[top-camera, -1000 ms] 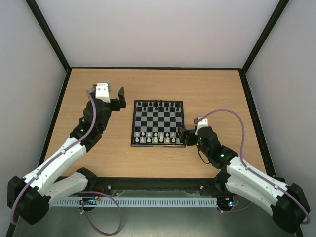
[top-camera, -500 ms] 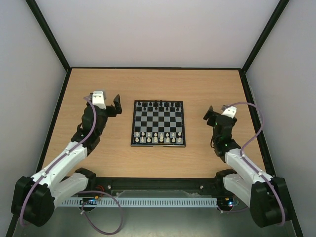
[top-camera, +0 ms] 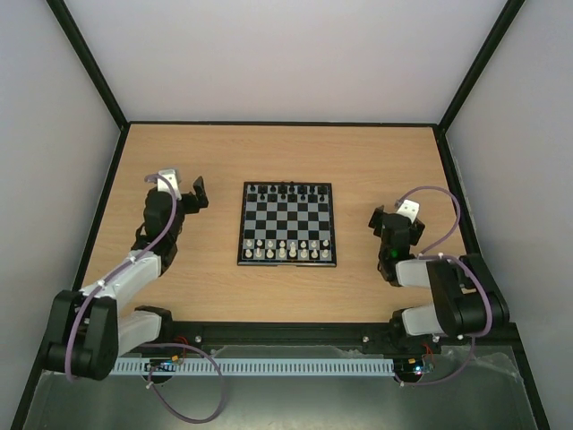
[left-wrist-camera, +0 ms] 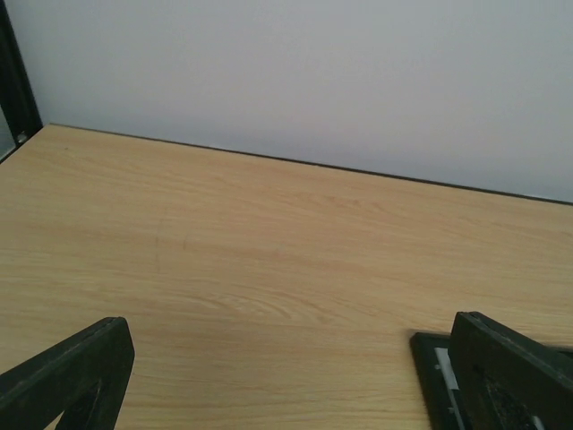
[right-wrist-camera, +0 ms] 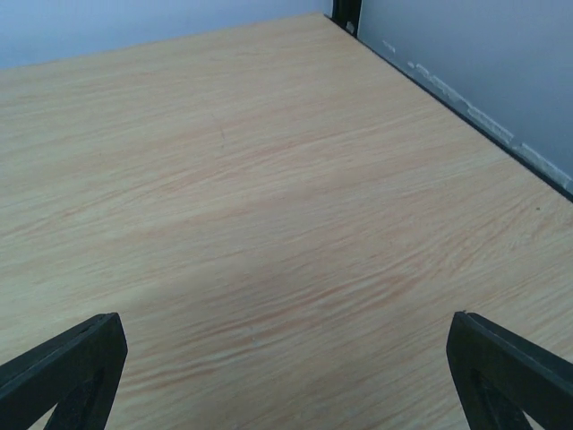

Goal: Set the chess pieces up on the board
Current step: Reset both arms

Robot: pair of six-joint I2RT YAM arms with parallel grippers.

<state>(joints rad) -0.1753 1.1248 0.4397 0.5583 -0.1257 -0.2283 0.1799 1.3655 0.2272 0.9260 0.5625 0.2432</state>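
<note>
- The desk [top-camera: 286, 152] carries the board at its middle; nothing else lies on the wood.
- The left arm [top-camera: 125, 269] has drawn back nearer its base, left of the board and apart from it.
- The right arm [top-camera: 448, 287], a second ago at the board's near right corner, is now folded back well to the right.
- The board [top-camera: 287, 222] lies flat and square to the desk.
- The left jaws and right jaws are both spread wide and hold nothing; each wrist view shows bare wood between them, the left one also a corner of the board.
- White chess pieces [top-camera: 286, 249] line the near rows and black chess pieces [top-camera: 286, 189] the far edge; they are too small to count. With both arms withdrawn, the set-up looks finished or nearly so.
</note>
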